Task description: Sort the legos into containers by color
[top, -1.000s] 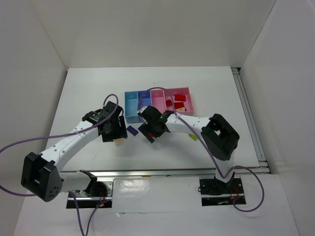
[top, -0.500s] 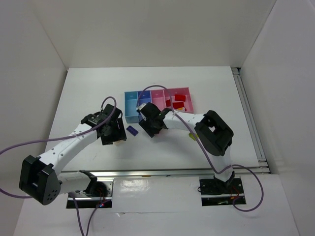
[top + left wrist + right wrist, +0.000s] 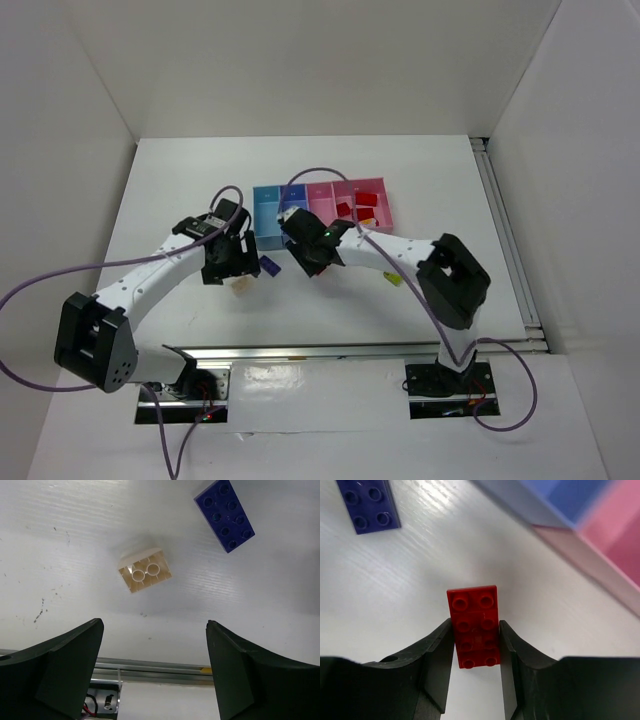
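In the right wrist view my right gripper [image 3: 476, 632] is shut on a red lego [image 3: 473, 626], its fingers [image 3: 439, 652] pressed to both long sides just above the white table. A dark purple-blue lego [image 3: 368, 503] lies to the upper left, and the blue and pink containers [image 3: 600, 525] sit at the upper right. My left gripper [image 3: 155, 635] is open and holds nothing. A tan lego [image 3: 145, 570] lies studs-down ahead of it, with the purple-blue lego [image 3: 224, 514] beyond. From above, the left gripper [image 3: 228, 266] is beside the tan lego [image 3: 241, 287].
The row of containers [image 3: 266, 236] stands mid-table, and several red legos [image 3: 360, 205] lie in the pink bins. A yellow-green lego [image 3: 393, 279] lies beside the right arm. A metal rail [image 3: 165, 670] runs along the table's near edge.
My right gripper has closed on the red lego. My left gripper has opened wider and drawn back, leaving the tan lego on the table.
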Controlling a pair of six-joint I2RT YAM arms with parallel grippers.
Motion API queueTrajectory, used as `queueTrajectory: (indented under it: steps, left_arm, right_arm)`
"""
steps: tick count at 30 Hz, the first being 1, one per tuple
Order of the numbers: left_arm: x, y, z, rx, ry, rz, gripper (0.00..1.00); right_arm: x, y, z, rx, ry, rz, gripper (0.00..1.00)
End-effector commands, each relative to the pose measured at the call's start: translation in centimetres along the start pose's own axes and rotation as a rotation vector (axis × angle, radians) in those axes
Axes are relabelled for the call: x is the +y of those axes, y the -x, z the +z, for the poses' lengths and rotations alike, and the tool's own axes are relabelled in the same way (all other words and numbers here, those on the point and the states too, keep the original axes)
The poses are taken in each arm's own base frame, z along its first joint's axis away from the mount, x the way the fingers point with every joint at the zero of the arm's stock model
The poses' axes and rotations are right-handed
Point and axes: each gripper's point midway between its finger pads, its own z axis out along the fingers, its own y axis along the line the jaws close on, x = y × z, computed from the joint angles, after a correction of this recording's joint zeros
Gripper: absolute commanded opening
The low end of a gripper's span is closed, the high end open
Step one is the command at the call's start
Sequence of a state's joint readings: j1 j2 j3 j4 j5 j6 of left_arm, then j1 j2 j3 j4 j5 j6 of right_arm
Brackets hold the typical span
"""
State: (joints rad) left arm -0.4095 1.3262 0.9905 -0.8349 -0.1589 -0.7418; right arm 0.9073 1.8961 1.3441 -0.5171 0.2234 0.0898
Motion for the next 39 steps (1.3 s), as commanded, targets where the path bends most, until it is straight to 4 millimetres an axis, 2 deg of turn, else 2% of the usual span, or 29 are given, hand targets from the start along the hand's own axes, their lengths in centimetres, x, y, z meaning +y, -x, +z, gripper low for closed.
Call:
queueTrajectory:
  steps: [1, 2, 3, 5, 6, 8, 9, 14, 15, 16, 17, 18, 19, 20, 21, 22, 23, 24, 25, 26, 27, 28, 29, 30, 31, 33, 35, 37, 39]
  left_arm:
    - [0.2, 1.2, -0.5, -0.02, 0.018, 0.078, 0.95]
    - [0.5, 1.1, 0.1, -0.004, 0.041, 0.102, 0.97]
    - [0.2, 1.1, 0.2, -0.001, 0.039, 0.132, 0.99]
    - [0.4, 1.3, 0.7, -0.014, 0.088, 0.198, 0.99]
    - [0.3, 0.9, 1.3, 0.0, 0.114, 0.238, 0.99]
    - [0.8, 1.1, 1.6, 0.001, 0.152, 0.244, 0.99]
    - [0.9, 1.3, 1.6, -0.004, 0.16, 0.244, 0.99]
    - [0.2, 1.6, 2.0, -0.017, 0.139, 0.219, 0.99]
    - [-0.1, 1.6, 2.1, -0.019, 0.126, 0.217, 0.99]
    - [-0.3, 1.8, 2.4, -0.02, 0.125, 0.217, 0.99]
    - [-0.2, 1.3, 2.9, -0.007, 0.117, 0.24, 0.99]
    - [-0.4, 1.4, 3.2, -0.01, 0.114, 0.24, 0.99]
    - [-0.5, 1.3, 3.6, -0.012, 0.1, 0.254, 0.99]
    - [-0.7, 1.5, 3.7, -0.019, 0.095, 0.252, 0.99]
    - [-0.3, 1.3, 4.2, -0.015, 0.11, 0.27, 0.99]
    - [-0.1, 1.1, 4.5, -0.013, 0.111, 0.28, 0.99]
    - [-0.3, 1.2, 4.7, -0.016, 0.11, 0.279, 0.99]
    - [-0.4, 1.3, 5.0, -0.019, 0.107, 0.29, 0.99]
    - [0.0, 0.8, 5.6, 0.004, 0.122, 0.296, 0.99]
    - [-0.2, 1.0, 5.9, 0.0, 0.119, 0.307, 0.98]
    - [0.1, 0.8, 6.3, 0.003, 0.132, 0.309, 0.98]
    - [0.0, 0.9, 6.6, 0.001, 0.131, 0.309, 0.98]
    - [0.2, 0.5, 7.1, 0.012, 0.138, 0.311, 0.98]
    - [0.4, 0.3, 7.3, 0.015, 0.14, 0.312, 0.97]
    - [-0.3, 0.3, 7.7, 0.004, 0.107, 0.306, 0.97]
    - [-0.2, 0.3, 7.9, 0.001, 0.105, 0.305, 0.96]
    - [-0.5, 0.3, 8.0, 0.008, 0.098, 0.305, 0.9]
    - [-1.0, -0.3, 8.2, 0.039, 0.071, 0.306, 0.86]
    - [-1.3, -1.1, 8.2, 0.063, 0.049, 0.315, 0.79]
  right_arm:
    - [-3.5, 3.1, -6.8, -0.135, -0.07, 0.181, 0.31]
    - [-4.7, 3.3, -7.4, -0.147, -0.095, 0.217, 0.31]
    - [-6.9, 3.6, -8.4, -0.166, -0.118, 0.278, 0.31]
    - [-9.3, 3.9, -9.3, -0.189, -0.153, 0.371, 0.33]
    - [-11.7, 4.1, -9.6, -0.2, -0.174, 0.436, 0.33]
    - [-13.5, 4.4, -9.7, -0.207, -0.156, 0.522, 0.34]
    - [-15.5, 4.4, -9.9, -0.213, -0.163, 0.566, 0.34]
    - [-19.8, 6.1, -6.5, -0.208, -0.217, 0.636, 0.34]
    - [-20.5, 7.3, -6.4, -0.237, -0.221, 0.646, 0.36]
    - [-21.6, 7.7, -5.4, -0.252, -0.233, 0.663, 0.39]
    - [-21.9, 8.0, -5.1, -0.253, -0.219, 0.668, 0.41]
    - [-22.7, 9.3, -5.5, -0.283, -0.223, 0.677, 0.45]
    - [-22.9, 8.9, -4.3, -0.249, -0.221, 0.682, 0.67]
    - [-23.7, 8.9, -4.2, -0.24, -0.23, 0.692, 0.79]
    - [-24.0, 9.9, -4.6, -0.259, -0.23, 0.693, 0.87]
    - [-24.0, 10.1, -4.9, -0.259, -0.23, 0.693, 0.92]
    - [-24.1, 9.6, -4.4, -0.239, -0.24, 0.693, 0.93]
    - [-24.7, 9.7, -5.2, -0.254, -0.254, 0.701, 0.94]
    - [-24.4, 8.8, -5.0, -0.236, -0.254, 0.712, 0.94]
    - [-24.8, 9.1, -6.1, -0.274, -0.25, 0.722, 0.94]
    - [-24.4, 8.8, -6.3, -0.273, -0.235, 0.734, 0.94]
    - [-24.5, 7.6, -6.1, -0.249, -0.242, 0.741, 0.94]
    - [-24.6, 7.5, -7.1, -0.265, -0.23, 0.756, 0.94]
    - [-24.5, 7.2, -7.3, -0.264, -0.229, 0.757, 0.94]
    - [-24.1, 6.3, -7.1, -0.246, -0.229, 0.765, 0.94]
    - [-24.0, 5.6, -8.2, -0.243, -0.238, 0.766, 0.94]
    - [-23.9, 4.4, -8.5, -0.223, -0.258, 0.766, 0.94]
    - [-24.5, 3.9, -9.4, -0.236, -0.287, 0.776, 0.94]
    - [-24.4, 3.2, -9.7, -0.214, -0.297, 0.775, 0.94]
